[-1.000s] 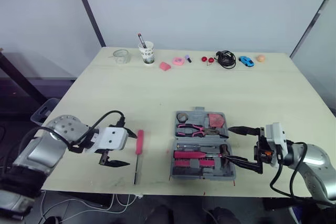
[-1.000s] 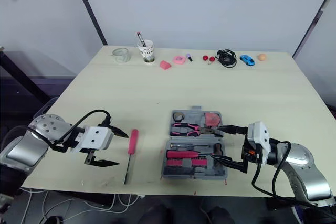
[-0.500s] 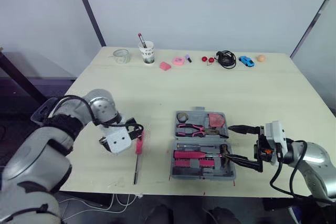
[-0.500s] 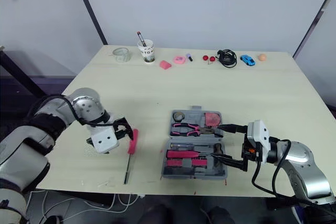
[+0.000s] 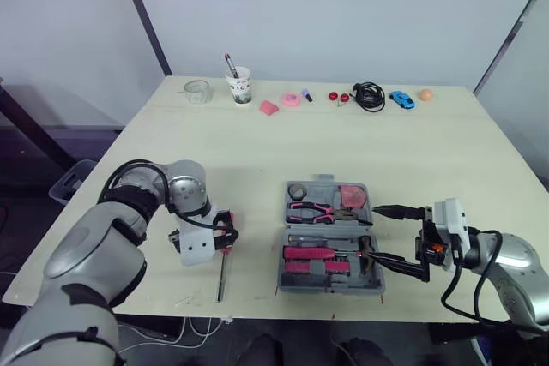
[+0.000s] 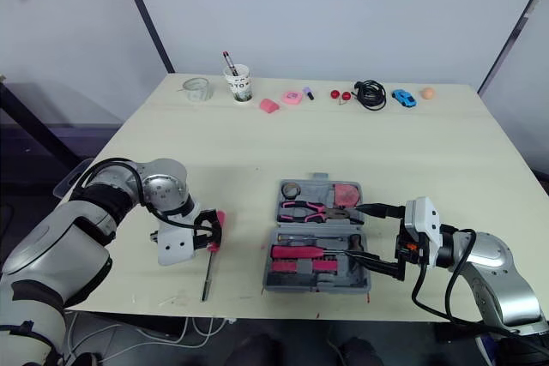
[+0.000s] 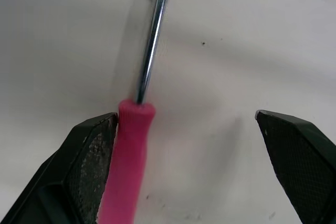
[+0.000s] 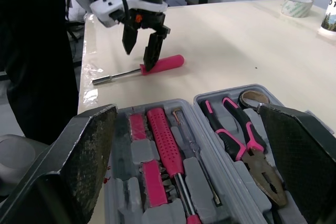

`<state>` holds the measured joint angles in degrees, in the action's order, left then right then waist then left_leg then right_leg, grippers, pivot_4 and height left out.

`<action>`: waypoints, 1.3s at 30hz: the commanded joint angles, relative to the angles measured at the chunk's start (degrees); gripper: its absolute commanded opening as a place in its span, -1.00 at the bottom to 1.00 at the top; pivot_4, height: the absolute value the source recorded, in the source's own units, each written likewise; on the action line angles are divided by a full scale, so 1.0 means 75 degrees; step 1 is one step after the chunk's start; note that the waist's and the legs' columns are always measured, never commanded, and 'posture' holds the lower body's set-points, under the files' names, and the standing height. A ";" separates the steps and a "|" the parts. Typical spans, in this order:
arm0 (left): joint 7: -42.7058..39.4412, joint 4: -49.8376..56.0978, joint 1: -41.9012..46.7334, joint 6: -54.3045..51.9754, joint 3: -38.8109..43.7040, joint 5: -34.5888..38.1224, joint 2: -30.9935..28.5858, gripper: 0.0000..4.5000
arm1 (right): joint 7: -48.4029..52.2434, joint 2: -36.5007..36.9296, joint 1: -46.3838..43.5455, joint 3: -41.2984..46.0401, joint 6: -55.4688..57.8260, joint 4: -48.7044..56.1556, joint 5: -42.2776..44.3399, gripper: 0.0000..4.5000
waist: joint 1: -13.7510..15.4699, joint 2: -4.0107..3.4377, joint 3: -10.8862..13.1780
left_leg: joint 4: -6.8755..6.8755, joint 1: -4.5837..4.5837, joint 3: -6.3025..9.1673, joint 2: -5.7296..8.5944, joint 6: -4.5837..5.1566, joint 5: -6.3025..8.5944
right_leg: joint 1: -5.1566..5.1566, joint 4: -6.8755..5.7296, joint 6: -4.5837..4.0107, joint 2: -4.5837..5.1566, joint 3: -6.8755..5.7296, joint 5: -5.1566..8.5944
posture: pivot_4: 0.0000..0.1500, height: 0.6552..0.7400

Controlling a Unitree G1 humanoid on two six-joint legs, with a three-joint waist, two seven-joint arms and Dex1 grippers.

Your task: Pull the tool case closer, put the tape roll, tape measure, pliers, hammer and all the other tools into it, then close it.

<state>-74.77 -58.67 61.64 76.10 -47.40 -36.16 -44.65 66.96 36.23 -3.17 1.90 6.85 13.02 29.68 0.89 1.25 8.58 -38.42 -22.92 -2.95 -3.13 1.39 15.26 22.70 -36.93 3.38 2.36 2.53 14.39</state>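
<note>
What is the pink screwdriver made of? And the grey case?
The screwdriver has a handle that looks like pink plastic, smooth and rather dull. Its thin shaft is probably steel, since it is silver and glints in the light. The case looks like hard grey plastic with a matt finish, moulded with hollows shaped to fit the tools.

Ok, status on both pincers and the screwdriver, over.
Left pincer open around pink-handled screwdriver, not yet gripping. Right pincer open beside open grey plastic tool case. Nothing in the way.
</note>
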 commanded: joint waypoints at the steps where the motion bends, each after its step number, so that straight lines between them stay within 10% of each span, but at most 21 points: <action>1: 0.0868 -0.0132 0.0301 0.0104 -0.0099 -0.0794 0.0068 0.99 | -0.0021 0.0057 0.0037 0.0177 -0.0100 0.0284 0.0095 1.00 | -0.0005 0.0001 0.0000 | 0.0000 0.0000 0.0000 0.0000 0.0000 0.0000 | 0.0000 0.0000 0.0000 0.0000 0.0000 0.0000 | 1.00 1.00; 7: 0.1590 -0.0308 0.0343 0.0266 -0.0208 -0.1363 0.0250 0.62 | -0.0058 0.0070 0.0006 0.0181 -0.0074 0.0299 0.0088 1.00 | -0.0013 -0.0001 -0.0002 | 0.0000 0.0005 -0.0001 -0.0001 0.0000 0.0000 | 0.0000 -0.0006 0.0000 0.0000 0.0001 0.0000 | 1.00 1.00; 14: 0.1837 -0.0458 0.0371 0.0480 -0.0237 -0.1480 0.0379 -0.81 | -0.0069 0.0067 -0.0064 0.0147 -0.0091 0.0238 0.0063 1.00 | -0.0012 0.0000 -0.0002 | 0.0000 0.0007 -0.0001 -0.0001 0.0000 0.0000 | -0.0001 -0.0013 0.0000 -0.0001 0.0001 0.0000 | 1.00 1.00; 28: 0.1155 0.0291 -0.0254 -0.0485 0.0876 0.1010 -0.0702 -0.82 | -0.0184 0.0021 -0.0086 0.0085 -0.0091 0.0336 -0.0008 1.00 | -0.0021 -0.0001 -0.0003 | -0.0001 0.0009 0.0001 -0.0004 0.0000 0.0000 | 0.0001 -0.0024 -0.0001 0.0000 -0.0003 0.0000 | 1.00 1.00; 39: 0.1118 0.5915 -0.4503 -0.6207 0.3270 0.4881 -0.3080 -0.82 | -0.0315 -0.0065 -0.0090 0.0040 -0.0129 0.0354 -0.0017 1.00 | -0.0080 -0.0004 -0.0001 | -0.0009 0.0034 -0.0006 -0.0016 -0.0002 -0.0001 | 0.0013 -0.0100 -0.0003 0.0002 -0.0002 0.0004 | 1.00 1.00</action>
<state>-68.68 -21.13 30.42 38.93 -28.03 -3.54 -65.77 64.57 35.62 -3.48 1.21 6.79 14.66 29.09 0.29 1.22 8.57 -38.53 -22.68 -2.97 -3.25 1.37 15.25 22.79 -37.69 3.36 2.36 2.50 14.42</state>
